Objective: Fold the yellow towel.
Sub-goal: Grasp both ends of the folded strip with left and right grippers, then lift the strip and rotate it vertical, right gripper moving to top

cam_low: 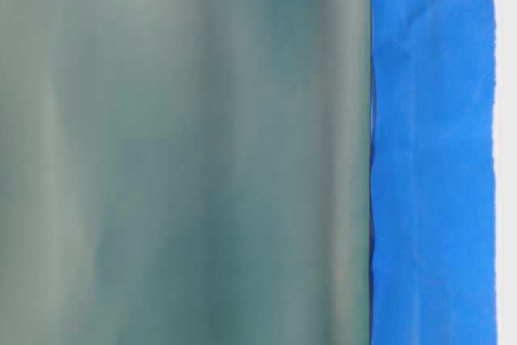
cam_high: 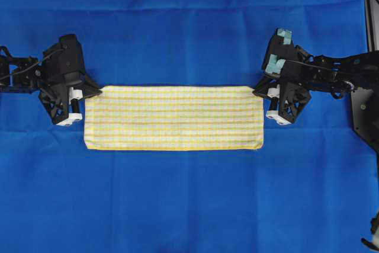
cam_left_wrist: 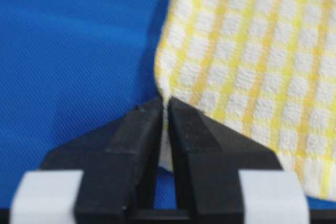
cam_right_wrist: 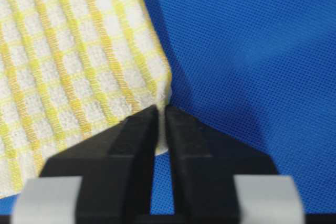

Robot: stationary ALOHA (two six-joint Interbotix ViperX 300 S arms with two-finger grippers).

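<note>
The yellow towel (cam_high: 173, 117) lies flat as a long checked strip across the middle of the blue cloth (cam_high: 189, 205). At its far left corner my left gripper (cam_high: 99, 91) is shut on the towel; the left wrist view shows the corner (cam_left_wrist: 173, 85) pinched between the black fingers (cam_left_wrist: 137, 135), gripper point (cam_left_wrist: 165, 103). At the far right corner my right gripper (cam_high: 256, 92) is shut on the towel too, and the right wrist view shows that corner (cam_right_wrist: 157, 90) squeezed between the fingers (cam_right_wrist: 181, 129), gripper point (cam_right_wrist: 161, 109).
The blue cloth (cam_low: 432, 151) covers the whole work surface. A dark frame (cam_high: 370, 4) runs down the right edge of the overhead view. The table-level view is mostly filled by a blurred grey-green surface (cam_low: 186, 151).
</note>
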